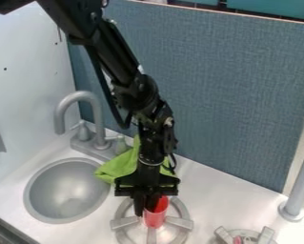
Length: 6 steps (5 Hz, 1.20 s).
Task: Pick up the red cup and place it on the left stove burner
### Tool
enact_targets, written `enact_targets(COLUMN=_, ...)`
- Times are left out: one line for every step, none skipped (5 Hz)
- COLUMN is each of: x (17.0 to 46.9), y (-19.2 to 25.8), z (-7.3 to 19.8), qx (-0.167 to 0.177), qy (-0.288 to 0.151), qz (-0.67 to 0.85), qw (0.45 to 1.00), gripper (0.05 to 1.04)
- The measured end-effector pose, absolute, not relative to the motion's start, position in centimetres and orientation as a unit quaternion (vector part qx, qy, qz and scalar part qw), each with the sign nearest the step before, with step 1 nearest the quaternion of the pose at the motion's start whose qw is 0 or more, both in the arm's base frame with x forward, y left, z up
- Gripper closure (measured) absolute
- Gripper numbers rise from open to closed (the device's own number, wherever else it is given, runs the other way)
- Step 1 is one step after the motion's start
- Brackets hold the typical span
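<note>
The black gripper hangs down over the near burner, at the left side of a red cup. It overlaps the cup's left rim, and whether it holds the cup cannot be made out. The cup stands upright, over the middle of the grey burner grate. Behind the gripper a bright green cloth lies crumpled on the counter, partly hidden by the arm.
Left of the burner is a round grey sink, with a curved faucet behind it. Another burner sits at the lower right, near an upright grey pole. A blue panel rises behind the white counter.
</note>
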State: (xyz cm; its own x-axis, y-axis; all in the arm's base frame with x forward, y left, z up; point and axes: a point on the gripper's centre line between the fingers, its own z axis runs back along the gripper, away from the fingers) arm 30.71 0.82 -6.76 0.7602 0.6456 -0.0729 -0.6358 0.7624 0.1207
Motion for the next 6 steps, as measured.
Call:
enact_targets(x=30.5, y=0.5, z=-6.7, qx=0.037, qy=0.061, qz=0.340, qw=0.938, gripper=0.459)
enact_targets(x=30.3, y=-0.6, z=-5.0, qx=0.033, qy=0.033, qz=0.319, qw=0.947, gripper=0.173)
enact_targets(x=28.9, y=-1.2, z=-1.7, qx=0.044, qy=-0.019, qz=0.279, qw=0.959, gripper=0.073)
enact_targets(x=27.0, y=-2.0, z=2.6, qx=0.045, qy=-0.084, qz=0.239, qw=0.966, gripper=0.078)
enact_targets(x=24.3, y=-3.2, z=3.8, qx=0.038, qy=-0.089, qz=0.211, qw=0.973, gripper=0.081)
enact_targets(x=20.5, y=-4.8, z=2.9, qx=0.038, qy=-0.037, qz=0.168, qw=0.984, gripper=0.081)
